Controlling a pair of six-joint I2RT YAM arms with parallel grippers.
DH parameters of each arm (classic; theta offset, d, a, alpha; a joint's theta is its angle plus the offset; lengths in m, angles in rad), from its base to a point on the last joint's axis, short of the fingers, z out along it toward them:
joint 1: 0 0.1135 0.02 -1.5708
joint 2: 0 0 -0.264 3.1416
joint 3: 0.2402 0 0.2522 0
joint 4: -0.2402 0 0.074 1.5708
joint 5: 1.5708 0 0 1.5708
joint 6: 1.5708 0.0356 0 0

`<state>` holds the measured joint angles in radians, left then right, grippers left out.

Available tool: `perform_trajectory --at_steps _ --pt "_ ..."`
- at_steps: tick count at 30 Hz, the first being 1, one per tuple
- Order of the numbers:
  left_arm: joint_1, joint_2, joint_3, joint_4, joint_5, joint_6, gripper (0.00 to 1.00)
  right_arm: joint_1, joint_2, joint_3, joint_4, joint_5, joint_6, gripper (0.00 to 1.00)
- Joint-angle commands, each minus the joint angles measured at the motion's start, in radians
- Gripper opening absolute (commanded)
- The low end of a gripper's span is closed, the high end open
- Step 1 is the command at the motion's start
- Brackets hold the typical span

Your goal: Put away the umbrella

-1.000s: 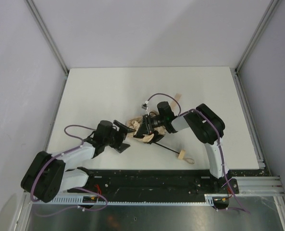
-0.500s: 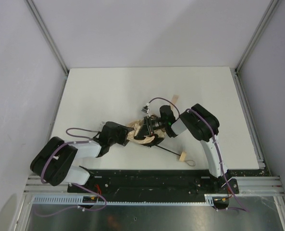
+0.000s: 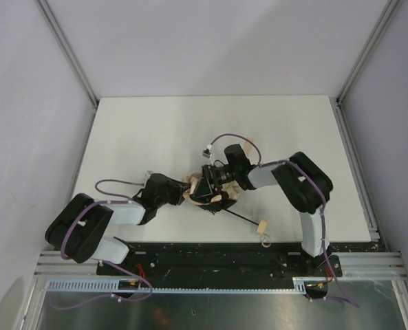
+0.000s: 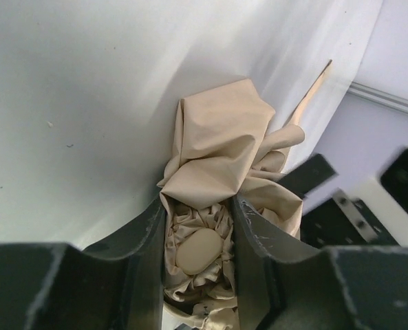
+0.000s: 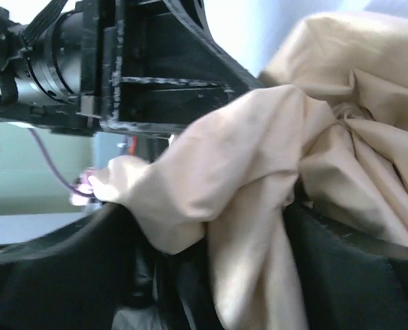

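Mid-counter: compact folding umbrella (image 3: 192, 184), beige fabric canopy crumpled into a loose bundle, lying on the white counter (image 3: 155, 130) between the two arms.

Thin black shaft (image 3: 243, 216) runs out of the bundle toward the near right. It ends at a small pale wooden handle (image 3: 261, 225) lying flat on the counter, with a small loop of cord (image 3: 265, 240) just beside it.

Left tool (image 3: 178, 194) comes in low from the left. In the wrist view, left tool (image 4: 198, 213) has both dark fingers (image 4: 148, 237) pressed against the fabric: clenched on the umbrella (image 4: 221, 151) at the bundle's near end. A pale oval patch (image 4: 199, 251) sits in the folds between the fingers. A narrow tan strap (image 4: 312, 93) pokes out from the bundle's far side.

Right tool (image 3: 207, 187) meets the bundle from the right. Its own view shows right tool (image 5: 210, 275) with jaws spread wide and the umbrella (image 5: 259, 158) fabric draped loosely between them, a dark gap showing on one side: released, not pinching.
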<state>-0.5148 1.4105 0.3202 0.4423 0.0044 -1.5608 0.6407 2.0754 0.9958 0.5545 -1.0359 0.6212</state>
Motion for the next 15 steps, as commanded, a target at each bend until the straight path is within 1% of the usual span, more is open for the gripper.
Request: perform_trajectory --at_steps 1,2,4,6,8,10,12,15 --pt "0.001 -0.014 -0.045 -0.041 0.017 0.031 0.00 0.012 -0.152 0.006 -0.506 0.354 -0.394 0.94" --pt "0.002 -0.014 -0.052 -0.044 0.025 0.020 0.00 0.016 -0.205 0.007 -0.562 0.407 -0.433 0.97" --pt "0.002 -0.016 -0.058 -0.053 0.042 0.009 0.00 0.034 -0.304 0.007 -0.638 0.534 -0.510 0.99" --pt "0.004 -0.019 -0.055 -0.072 0.062 -0.003 0.00 0.082 -0.394 0.004 -0.684 0.706 -0.585 0.99" --pt "0.007 -0.022 -0.042 -0.108 0.084 -0.013 0.00 0.157 -0.460 -0.001 -0.701 0.877 -0.678 0.99" --pt "0.009 -0.028 -0.022 -0.158 0.094 -0.005 0.00 0.228 -0.507 -0.015 -0.678 1.005 -0.735 0.99" --pt "0.015 -0.033 0.007 -0.235 0.102 0.000 0.00 0.301 -0.541 -0.042 -0.624 1.086 -0.788 0.99" --pt "0.038 -0.024 0.060 -0.351 0.135 0.025 0.00 0.371 -0.533 -0.063 -0.552 1.114 -0.837 0.99"
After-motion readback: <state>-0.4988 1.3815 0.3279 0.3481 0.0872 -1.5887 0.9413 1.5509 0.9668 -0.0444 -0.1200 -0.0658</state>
